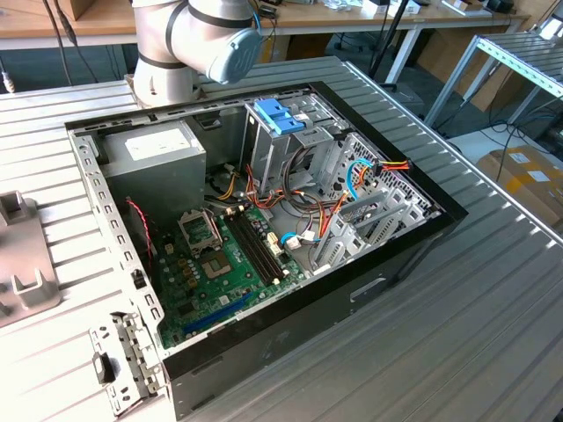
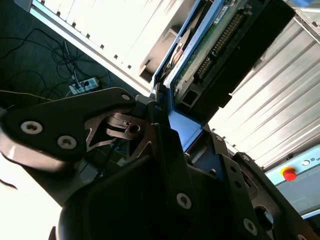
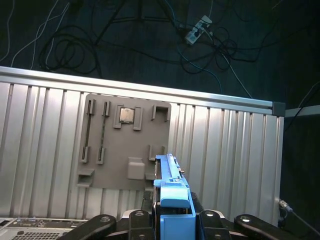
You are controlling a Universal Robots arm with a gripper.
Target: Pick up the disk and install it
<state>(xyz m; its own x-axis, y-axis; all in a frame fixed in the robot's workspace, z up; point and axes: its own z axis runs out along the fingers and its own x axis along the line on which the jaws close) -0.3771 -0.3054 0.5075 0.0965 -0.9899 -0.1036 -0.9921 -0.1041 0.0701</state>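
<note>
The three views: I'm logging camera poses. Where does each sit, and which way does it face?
Exterior view: off the arm, raised, looking down into the open computer case; the arm's joint shows.
First wrist view: on the arm, looking past the hand and the disk onto a grey fixture plate on the slatted table.
Second wrist view: on the arm, close on the hand and the circuit-board side of the disk.
Shared: both wrist views show the hand shut on the disk.

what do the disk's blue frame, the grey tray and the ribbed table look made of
The disk's blue frame: likely moulded plastic, matte, even colour, rounded edges. The grey tray: dull, with formed slots; plastic or coated metal, unclear. The ribbed table: seems aluminium, pale metallic sheen on straight extruded ribs.
</note>
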